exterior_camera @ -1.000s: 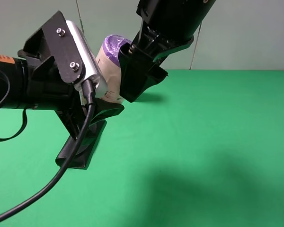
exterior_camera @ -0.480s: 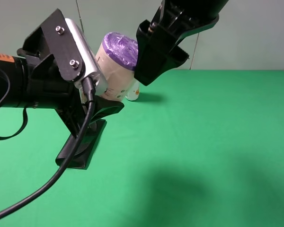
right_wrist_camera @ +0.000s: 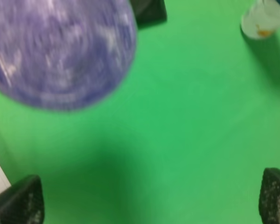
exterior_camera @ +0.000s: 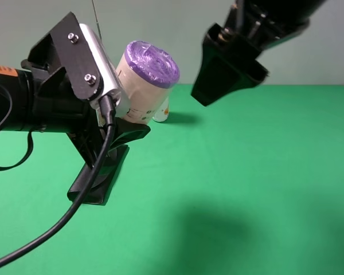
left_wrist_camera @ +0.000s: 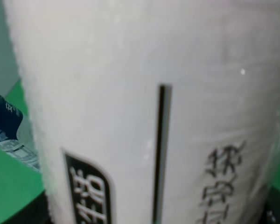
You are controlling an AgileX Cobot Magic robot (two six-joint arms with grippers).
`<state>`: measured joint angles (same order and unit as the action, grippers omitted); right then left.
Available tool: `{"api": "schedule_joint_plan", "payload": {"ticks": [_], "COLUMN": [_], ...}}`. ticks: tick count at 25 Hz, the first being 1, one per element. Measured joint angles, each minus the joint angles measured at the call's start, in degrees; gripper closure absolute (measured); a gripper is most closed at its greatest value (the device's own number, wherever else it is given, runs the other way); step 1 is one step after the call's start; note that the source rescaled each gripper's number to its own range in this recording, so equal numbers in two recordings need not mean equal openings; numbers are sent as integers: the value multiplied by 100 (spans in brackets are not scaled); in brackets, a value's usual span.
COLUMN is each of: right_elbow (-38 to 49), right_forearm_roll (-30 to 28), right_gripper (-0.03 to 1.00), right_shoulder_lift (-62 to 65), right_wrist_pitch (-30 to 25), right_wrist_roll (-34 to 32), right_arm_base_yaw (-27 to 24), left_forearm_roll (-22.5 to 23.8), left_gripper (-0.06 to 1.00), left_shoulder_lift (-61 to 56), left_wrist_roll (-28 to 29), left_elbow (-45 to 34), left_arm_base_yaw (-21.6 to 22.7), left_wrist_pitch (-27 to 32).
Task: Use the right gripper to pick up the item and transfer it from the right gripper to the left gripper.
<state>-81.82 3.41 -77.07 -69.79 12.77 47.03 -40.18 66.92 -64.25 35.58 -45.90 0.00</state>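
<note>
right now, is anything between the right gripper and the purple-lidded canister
Nothing: in the exterior high view an open gap separates the right gripper from the canister, which the left gripper holds.

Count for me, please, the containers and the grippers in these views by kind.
Containers: 2, the cream cylindrical canister with purple lid and the small white bottle.
Grippers: 2, the silver-plated black left gripper and the all-black right gripper.
Total: 4.

Cream canister [exterior_camera: 139,94], purple lid [exterior_camera: 155,60]; green tabletop [exterior_camera: 246,172]
</note>
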Motion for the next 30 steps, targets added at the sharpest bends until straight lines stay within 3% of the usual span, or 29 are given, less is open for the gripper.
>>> {"api": "schedule_joint_plan", "payload": {"ticks": [8, 20, 30], "right_elbow": [926, 3243, 4712], "right_forearm_roll": [-89, -94, -94], "right_gripper": [-3, -3, -3], "right_shoulder_lift": [1161, 3583, 5570], "right_wrist_pitch": [-5, 20, 550], "right_wrist_roll": [-417, -733, -937], "right_arm_base_yaw": [0, 0, 0], "left_forearm_roll": [0, 0, 0], "left_gripper": [94, 94, 94], "left_shoulder_lift": [0, 0, 0], "left_wrist_roll": [0, 0, 0], "left_elbow": [0, 0, 0], "left_arm_base_yaw": [0, 0, 0], "left_wrist_pitch": [0, 57, 148]}}
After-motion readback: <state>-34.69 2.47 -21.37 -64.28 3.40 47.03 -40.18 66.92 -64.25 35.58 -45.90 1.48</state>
